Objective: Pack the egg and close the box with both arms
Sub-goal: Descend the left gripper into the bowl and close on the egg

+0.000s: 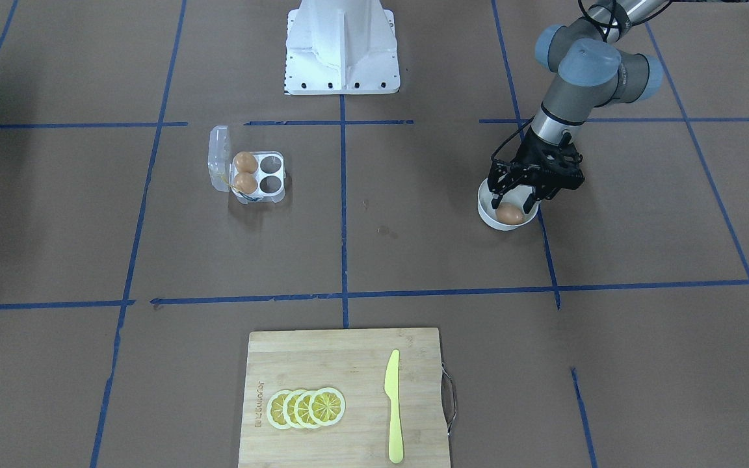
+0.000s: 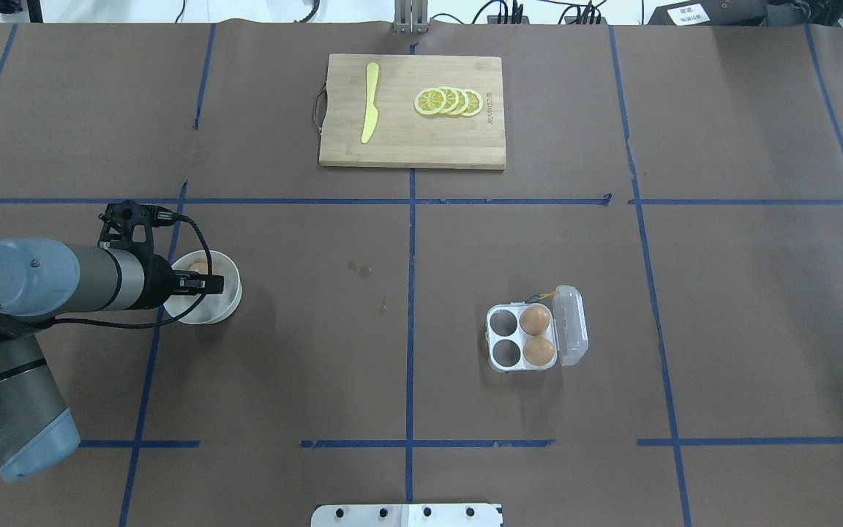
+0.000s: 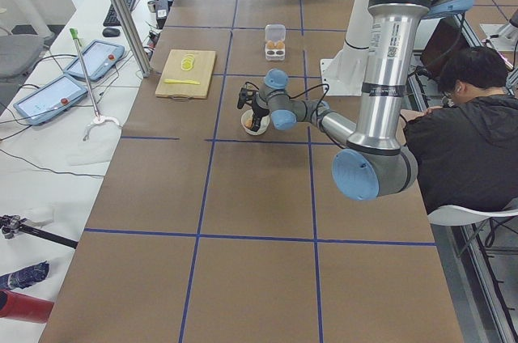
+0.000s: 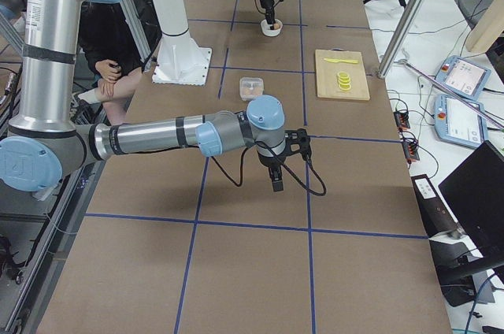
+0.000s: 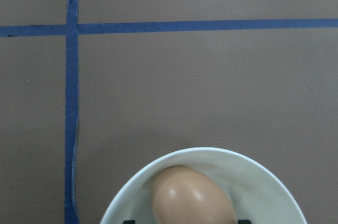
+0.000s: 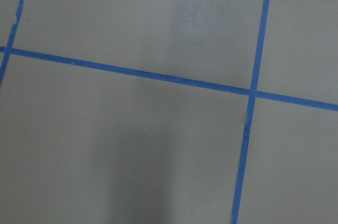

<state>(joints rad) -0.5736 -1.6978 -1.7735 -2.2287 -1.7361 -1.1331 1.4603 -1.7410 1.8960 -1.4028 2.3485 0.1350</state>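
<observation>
A light-brown egg (image 1: pixel 510 214) lies in a round white bowl (image 1: pixel 486 218). My left gripper (image 1: pixel 514 203) hangs down into the bowl, open, with a finger on either side of the egg. The left wrist view shows the egg (image 5: pixel 193 195) close up in the bowl (image 5: pixel 274 182), with the black fingertips just showing at the frame's bottom edge. The clear box (image 1: pixel 254 175) stands open, lid folded back, with two eggs (image 1: pixel 245 172) in the cells next to the lid and two cells empty. My right gripper (image 4: pixel 276 179) hovers above bare table, far from the box; I cannot tell whether it is open or shut.
A wooden cutting board (image 1: pixel 348 364) with lemon slices (image 1: pixel 306 408) and a yellow knife (image 1: pixel 393 406) lies at the table's far side. The white pedestal (image 1: pixel 342 49) stands at the robot's base. A seated person (image 3: pixel 461 124) is beside the table.
</observation>
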